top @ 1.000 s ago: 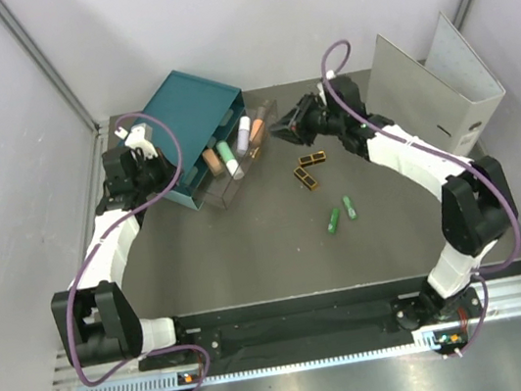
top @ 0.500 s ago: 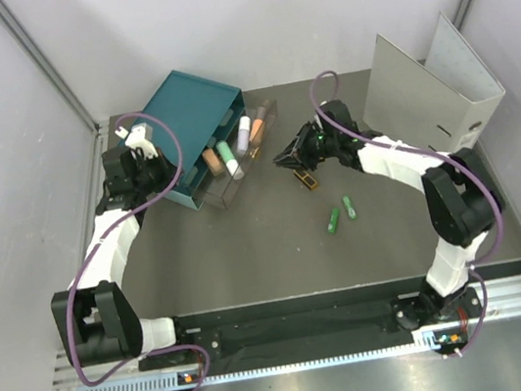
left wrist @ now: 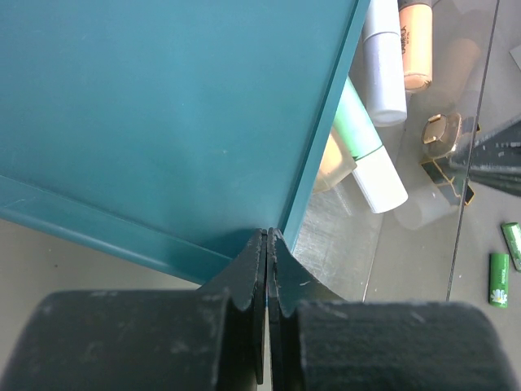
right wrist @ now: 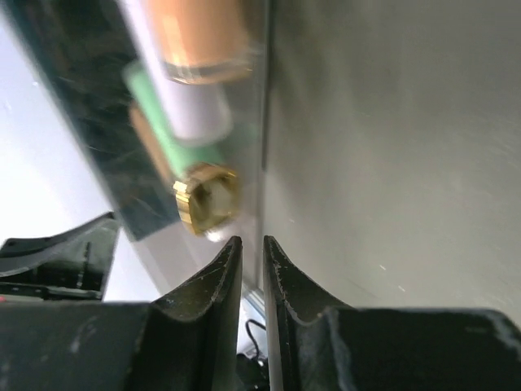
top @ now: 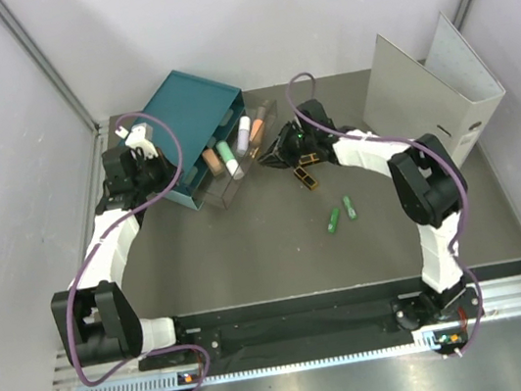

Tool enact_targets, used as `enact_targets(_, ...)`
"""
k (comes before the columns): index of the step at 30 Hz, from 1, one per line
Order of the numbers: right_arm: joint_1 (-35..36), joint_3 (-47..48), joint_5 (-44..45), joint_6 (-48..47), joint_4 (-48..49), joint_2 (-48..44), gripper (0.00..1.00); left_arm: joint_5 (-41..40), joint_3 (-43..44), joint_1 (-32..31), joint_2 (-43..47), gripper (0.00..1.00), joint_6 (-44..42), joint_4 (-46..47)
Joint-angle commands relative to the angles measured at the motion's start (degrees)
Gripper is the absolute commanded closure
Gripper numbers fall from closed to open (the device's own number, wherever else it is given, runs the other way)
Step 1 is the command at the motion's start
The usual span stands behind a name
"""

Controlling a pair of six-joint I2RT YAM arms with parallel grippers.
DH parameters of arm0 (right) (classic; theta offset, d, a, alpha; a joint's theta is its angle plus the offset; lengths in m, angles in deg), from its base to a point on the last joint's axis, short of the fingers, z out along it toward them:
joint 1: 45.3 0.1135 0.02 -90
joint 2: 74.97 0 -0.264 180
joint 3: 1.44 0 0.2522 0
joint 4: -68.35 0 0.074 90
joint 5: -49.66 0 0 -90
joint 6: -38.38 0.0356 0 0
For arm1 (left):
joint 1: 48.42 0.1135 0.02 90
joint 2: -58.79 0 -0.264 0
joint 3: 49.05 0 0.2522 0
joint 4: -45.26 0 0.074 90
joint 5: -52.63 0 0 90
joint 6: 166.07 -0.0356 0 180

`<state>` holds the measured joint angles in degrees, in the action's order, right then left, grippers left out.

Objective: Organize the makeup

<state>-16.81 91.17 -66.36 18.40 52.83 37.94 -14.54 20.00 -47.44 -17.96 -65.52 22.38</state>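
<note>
Tubes lay in the clear drawer; cases and green tubes lay unsorted; right gripper narrow, apparently empty.

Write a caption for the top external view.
Right gripper at the clear drawers of the teal box; two green tubes and two black-gold cases lie on the table.

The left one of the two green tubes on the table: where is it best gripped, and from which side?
Probably across its middle, from straight above: the left green tube lies flat on the table, apart from the right green tube.
</note>
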Motion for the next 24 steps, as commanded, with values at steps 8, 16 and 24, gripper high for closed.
enact_targets(8, 1.74, 13.6, -1.05, 0.03, -0.88, 7.85, 0.84, 0.73, -2.82, -0.71, -2.26, 1.0, -0.53, -16.98)
enact_targets(16, 2.97, 23.34, -0.96, 1.7, -1.84, 13.92, 0.84, 0.55, -2.9, -0.71, -2.18, 1.0, -0.7, -17.33)
enact_targets(24, 5.34, 35.49, -1.05, 5.12, -2.9, 23.4, 0.84, 0.55, -3.17, -0.8, -2.18, 1.0, -0.97, -17.86)
